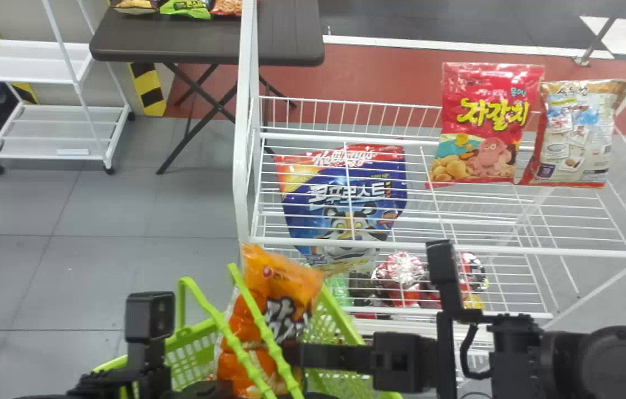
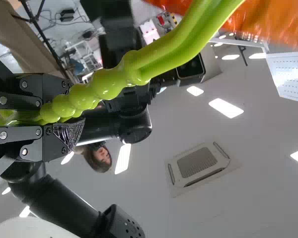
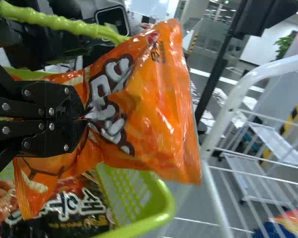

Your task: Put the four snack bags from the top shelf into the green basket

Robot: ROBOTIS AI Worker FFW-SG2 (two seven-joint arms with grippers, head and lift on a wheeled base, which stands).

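In the head view my right gripper [image 1: 291, 354] holds an orange snack bag [image 1: 279, 299] over the green basket [image 1: 185, 354], between its two handles. The right wrist view has the right gripper [image 3: 82, 119] shut on the middle of the orange bag [image 3: 149, 104]; below it, a dark packet [image 3: 74, 210] lies in the basket [image 3: 161, 208]. My left gripper [image 1: 149, 360] is at the bottom left in the head view; in its wrist view, the left gripper [image 2: 57, 116] is shut on the basket handles [image 2: 109, 82]. A red bag [image 1: 479, 122] and a brown-and-white bag [image 1: 579, 133] stand on the top shelf [image 1: 512, 252].
Beneath the top shelf's wires is a blue bag [image 1: 346, 205], with several round packs [image 1: 404, 271] lower down. The rack's white post [image 1: 243, 127] rises beside the basket. A dark table [image 1: 179, 39] with more bags and a white cart [image 1: 57, 133] stand farther back.
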